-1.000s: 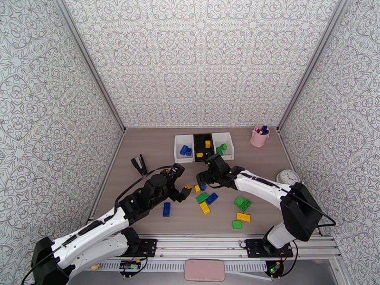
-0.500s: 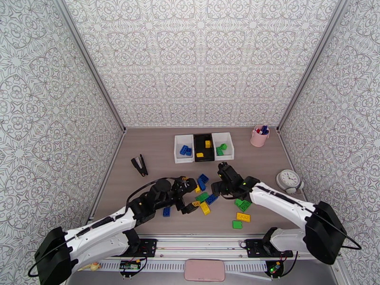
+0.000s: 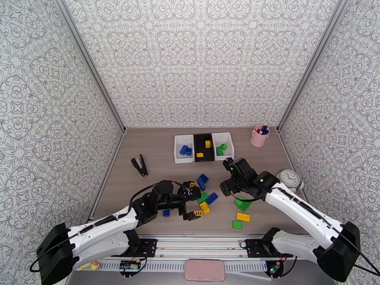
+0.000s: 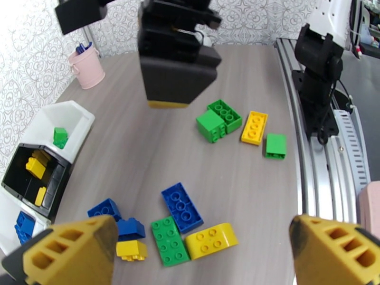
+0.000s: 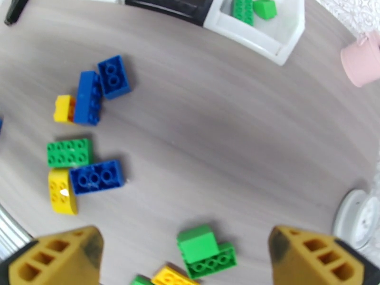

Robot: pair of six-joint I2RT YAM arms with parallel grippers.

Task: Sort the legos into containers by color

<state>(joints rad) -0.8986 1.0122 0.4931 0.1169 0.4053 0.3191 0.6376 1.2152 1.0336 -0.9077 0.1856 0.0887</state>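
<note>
Hovering wide open and empty above the two touching green bricks (image 5: 205, 255), your right gripper (image 5: 185, 262) should probably drop straight and pinch just one, while your left gripper (image 4: 202, 255), equally spread and empty, hangs over the middle cluster (image 4: 180, 207).

Lab test cell: patterned walls (image 3: 199, 58)

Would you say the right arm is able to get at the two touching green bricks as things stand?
Probably yes: the right claw hangs open above the green bricks, with nothing lying between them.
</note>
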